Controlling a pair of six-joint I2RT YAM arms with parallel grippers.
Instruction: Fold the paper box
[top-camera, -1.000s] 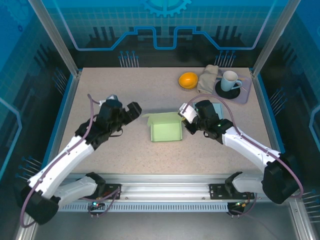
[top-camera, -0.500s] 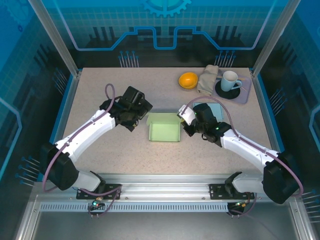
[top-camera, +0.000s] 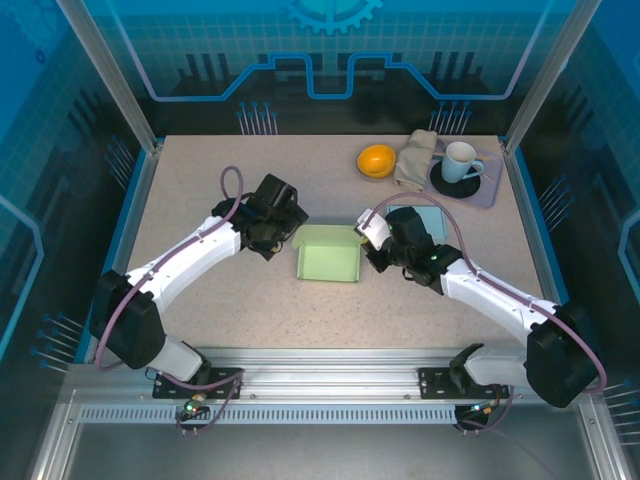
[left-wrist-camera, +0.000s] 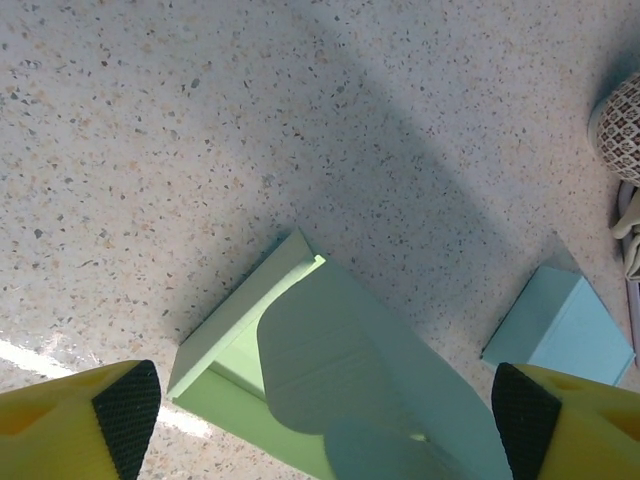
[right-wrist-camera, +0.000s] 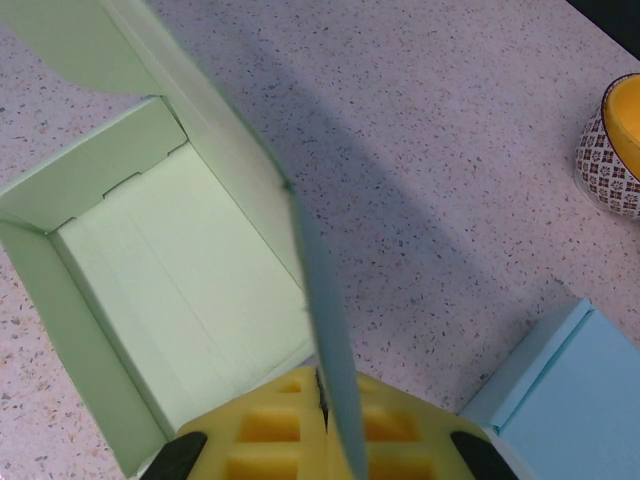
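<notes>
On the table (top-camera: 230, 300) the green paper box (top-camera: 328, 262) sat near the middle. My right pincer (right-wrist-camera: 325, 400) was clamped on the right end of its raised lid, and my left pincer (left-wrist-camera: 325, 402) gaped wide above its left end.

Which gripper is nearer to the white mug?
Right. The right gripper pinches the right end of the green box's raised lid, diagonally in front of the mug; the left gripper hovers open by the box's left side, farther away.
</notes>
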